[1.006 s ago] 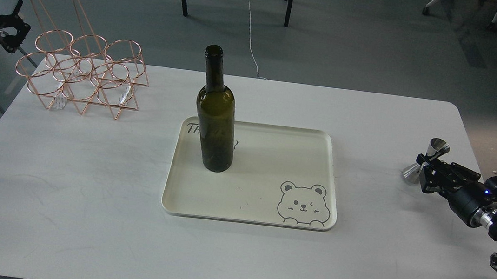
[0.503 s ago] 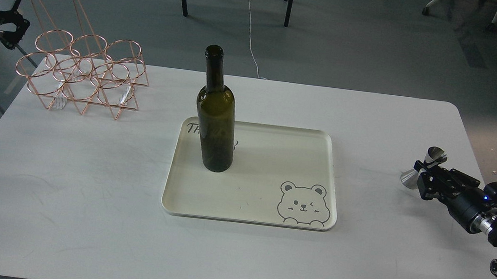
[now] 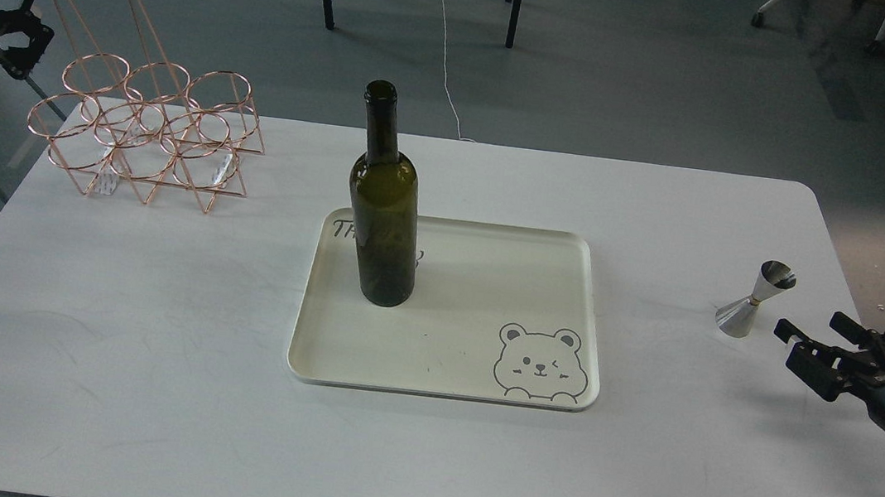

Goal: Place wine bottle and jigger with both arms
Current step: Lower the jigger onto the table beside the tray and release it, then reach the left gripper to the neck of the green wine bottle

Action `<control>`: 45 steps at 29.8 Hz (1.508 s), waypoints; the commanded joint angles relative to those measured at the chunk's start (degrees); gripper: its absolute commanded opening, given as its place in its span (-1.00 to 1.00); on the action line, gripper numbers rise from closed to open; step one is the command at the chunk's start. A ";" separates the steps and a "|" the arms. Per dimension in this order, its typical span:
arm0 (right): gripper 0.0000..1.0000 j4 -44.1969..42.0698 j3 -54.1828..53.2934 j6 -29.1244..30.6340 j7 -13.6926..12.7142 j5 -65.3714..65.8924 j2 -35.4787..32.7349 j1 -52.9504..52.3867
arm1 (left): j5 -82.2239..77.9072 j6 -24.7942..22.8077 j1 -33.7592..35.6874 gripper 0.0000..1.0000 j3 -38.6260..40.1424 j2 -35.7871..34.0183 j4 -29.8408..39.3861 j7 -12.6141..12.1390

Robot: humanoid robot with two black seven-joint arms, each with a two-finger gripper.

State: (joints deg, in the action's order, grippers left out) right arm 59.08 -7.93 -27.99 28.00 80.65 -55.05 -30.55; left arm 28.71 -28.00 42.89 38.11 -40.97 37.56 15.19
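Item: small shiny silver hourglass-shaped metal jigger (image 3: pixel 756 300) with a thin gold waist band, standing upright on the white worktop (image 3: pixel 144 381) near its right edge, long axis vertical, wide cone down. It lies just beside and up-left of the right gripper (image 3: pixel 809 340), whose black fingers (image 3: pixel 790 331) are spread apart with nothing between them, pointing toward the jigger but not touching it. The right arm is by far the nearer. The left gripper (image 3: pixel 17 33) sits off the far left edge beside the copper wire bottle rack (image 3: pixel 144 127); its fingers appear apart and empty. Item: tall dark olive-green unlabelled glass wine bottle (image 3: pixel 384 208), upright in the back left corner of the cream bear-printed tray (image 3: pixel 479 369), mid-worktop, well apart from both grippers.
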 commanded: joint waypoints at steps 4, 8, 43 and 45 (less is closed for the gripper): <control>0.93 6.84 -5.07 -0.01 0.00 -13.04 -6.91 -3.45 | -11.80 0.00 -1.14 0.97 -0.93 -8.15 8.48 -0.25; 0.94 5.96 -5.16 2.66 0.00 -20.25 -6.56 -13.90 | -19.46 0.00 -0.97 0.97 -0.93 -13.86 15.51 -0.25; 0.94 -24.36 -13.25 32.91 0.00 -58.42 18.31 -29.22 | -137.25 13.23 0.70 0.96 -1.28 -1.84 54.56 -4.46; 0.94 -24.36 -13.34 33.00 0.00 -58.42 18.22 -29.22 | -137.17 13.76 0.88 0.96 -1.28 -0.35 53.50 -5.17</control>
State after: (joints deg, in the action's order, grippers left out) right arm 34.70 -21.23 4.99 28.00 22.24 -36.70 -59.87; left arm -108.52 -15.15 43.59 36.80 -43.59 92.81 11.25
